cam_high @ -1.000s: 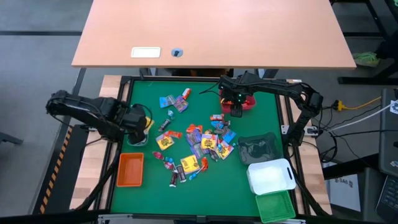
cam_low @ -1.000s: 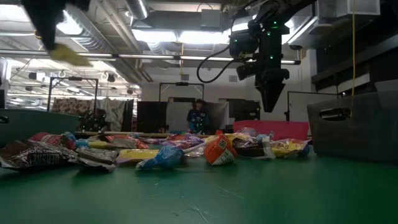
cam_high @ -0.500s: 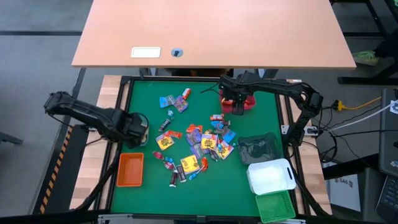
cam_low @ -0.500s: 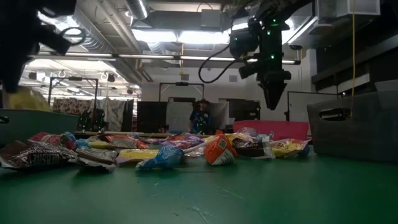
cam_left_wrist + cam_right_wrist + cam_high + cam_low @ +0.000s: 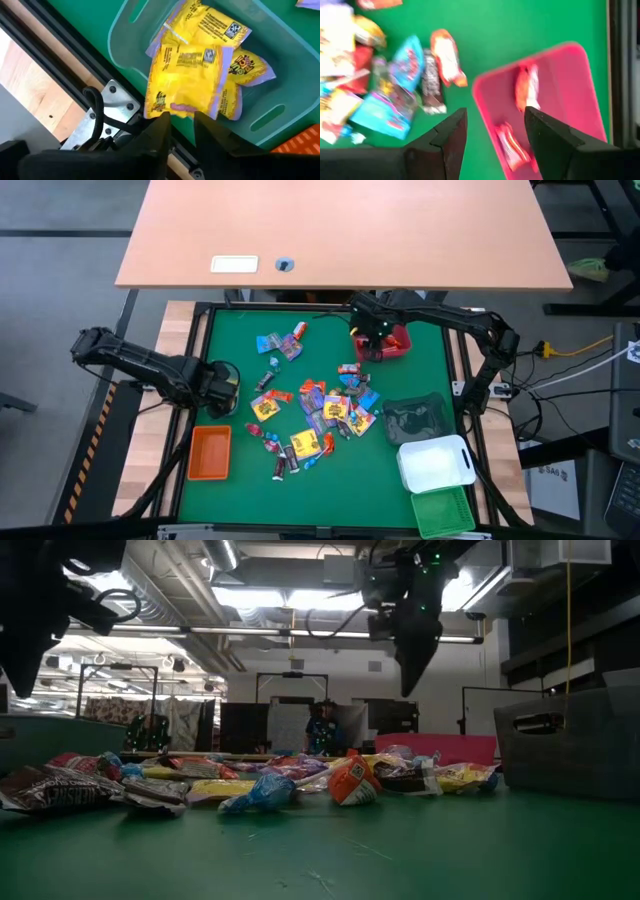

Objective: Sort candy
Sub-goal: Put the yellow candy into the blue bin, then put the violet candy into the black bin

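Observation:
The candy, many small wrapped sweets, lies in a loose pile (image 5: 320, 412) on the middle of the green mat and shows as a row (image 5: 350, 780) in the low view. My left gripper (image 5: 215, 385) hangs over a clear bin (image 5: 280, 60) at the mat's left edge. Its fingers stand a little apart (image 5: 182, 127) just above yellow packets (image 5: 192, 75) lying in that bin. My right gripper (image 5: 372, 340) is open (image 5: 495, 145) above the red bin (image 5: 580, 90) near the far edge. That bin holds orange-red sweets (image 5: 527, 87).
An orange bin (image 5: 210, 452) sits near the left edge. A dark clear bin (image 5: 415, 420), a white bin (image 5: 435, 463) and a green bin (image 5: 443, 512) line the right side. More sweets (image 5: 280, 345) lie toward the far left. A person stands in the room behind (image 5: 320, 730).
My left gripper carried a yellow packet down toward the clear bin at the left edge; the packet no longer hangs below it in the low view. My right gripper rose and drifted toward the far edge over the red bin.

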Controlling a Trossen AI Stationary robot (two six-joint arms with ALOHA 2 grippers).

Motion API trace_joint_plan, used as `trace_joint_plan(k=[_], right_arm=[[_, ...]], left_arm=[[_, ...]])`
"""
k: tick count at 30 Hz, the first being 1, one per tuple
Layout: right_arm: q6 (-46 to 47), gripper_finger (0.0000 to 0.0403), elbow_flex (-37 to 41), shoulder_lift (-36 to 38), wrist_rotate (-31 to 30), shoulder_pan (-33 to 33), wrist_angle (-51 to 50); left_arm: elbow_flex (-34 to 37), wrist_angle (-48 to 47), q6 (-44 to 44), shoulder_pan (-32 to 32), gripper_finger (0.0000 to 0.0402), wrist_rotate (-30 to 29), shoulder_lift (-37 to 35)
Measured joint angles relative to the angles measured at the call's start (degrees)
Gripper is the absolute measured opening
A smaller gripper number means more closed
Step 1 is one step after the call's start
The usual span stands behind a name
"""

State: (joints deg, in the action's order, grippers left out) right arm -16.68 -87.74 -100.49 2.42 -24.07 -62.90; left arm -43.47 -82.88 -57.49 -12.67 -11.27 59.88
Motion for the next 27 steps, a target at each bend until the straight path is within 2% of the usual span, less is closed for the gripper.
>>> trace_joint_plan(k=[6, 15, 20, 27], right_arm=[[0.0, 0.0198, 0.0, 0.0, 1.3, 5.9, 6.4], [2.2, 0.0198, 0.2, -0.4, 1.2, 15.6, 19.3], [9.4, 0.0198, 2.0, -2.1, 1.2, 18.6, 25.1], [20.1, 0.0198, 2.3, -7.8, -2.6, 21.7, 26.1]], left_arm=[[-0.3, 2.1, 0.0, 0.0, 0.0101, 0.0, 0.0], [-0.3, 16.2, 5.5, 0.0, 0.0102, -0.1, 0.0], [-0.3, 23.2, 5.6, 0.0, 0.0102, -0.1, 0.0], [-0.3, 27.3, 5.6, -0.8, 0.0102, -0.4, 0.0]])
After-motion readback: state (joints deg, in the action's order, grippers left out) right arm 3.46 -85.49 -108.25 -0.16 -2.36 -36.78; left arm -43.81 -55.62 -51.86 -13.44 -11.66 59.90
